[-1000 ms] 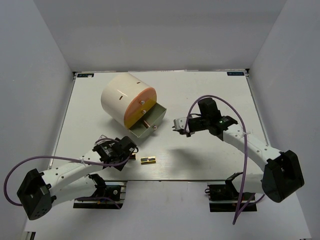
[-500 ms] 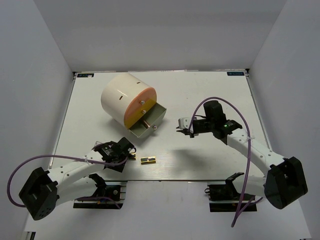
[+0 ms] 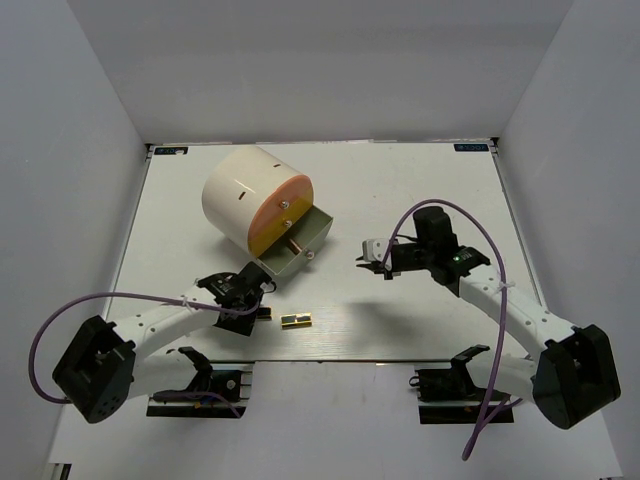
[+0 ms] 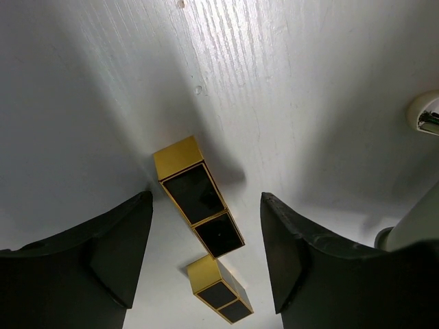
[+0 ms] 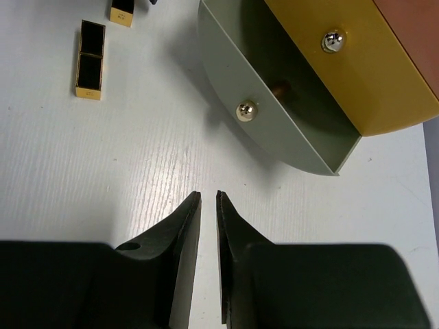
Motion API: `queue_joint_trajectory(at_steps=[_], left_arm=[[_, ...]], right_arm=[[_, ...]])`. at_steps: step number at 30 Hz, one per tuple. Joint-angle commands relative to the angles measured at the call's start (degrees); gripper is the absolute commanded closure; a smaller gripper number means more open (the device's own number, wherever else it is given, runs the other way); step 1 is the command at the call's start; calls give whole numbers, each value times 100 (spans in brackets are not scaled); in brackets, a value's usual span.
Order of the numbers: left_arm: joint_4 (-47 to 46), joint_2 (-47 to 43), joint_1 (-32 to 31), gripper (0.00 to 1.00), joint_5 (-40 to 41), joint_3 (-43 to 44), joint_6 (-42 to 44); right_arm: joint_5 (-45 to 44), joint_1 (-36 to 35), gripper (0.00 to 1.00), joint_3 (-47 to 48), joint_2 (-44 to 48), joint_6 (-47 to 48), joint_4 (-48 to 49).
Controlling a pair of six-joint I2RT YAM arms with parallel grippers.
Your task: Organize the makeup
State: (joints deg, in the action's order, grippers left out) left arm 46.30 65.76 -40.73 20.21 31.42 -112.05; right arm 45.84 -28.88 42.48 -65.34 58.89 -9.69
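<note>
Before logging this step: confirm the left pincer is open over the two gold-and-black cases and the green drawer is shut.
The drawer part is wrong. The green drawer is pulled out, as the right wrist view shows. The left pincer is open over the two gold-and-black cases.

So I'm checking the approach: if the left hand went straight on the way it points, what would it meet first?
Probably the nearer gold-and-black case, lying on the table between the open left hand's fingers; depth is uncertain.
</note>
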Motion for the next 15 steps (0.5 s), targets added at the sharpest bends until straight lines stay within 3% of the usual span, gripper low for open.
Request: queue_joint_trajectory(at_steps=[1, 15], left_arm=[[142, 130, 65, 26, -210, 49, -10], [151, 1202, 346, 39, -1035, 233, 719]], right_arm=[[170, 41, 79, -91, 162, -141, 205], [206, 120, 79, -196, 294, -300, 363]])
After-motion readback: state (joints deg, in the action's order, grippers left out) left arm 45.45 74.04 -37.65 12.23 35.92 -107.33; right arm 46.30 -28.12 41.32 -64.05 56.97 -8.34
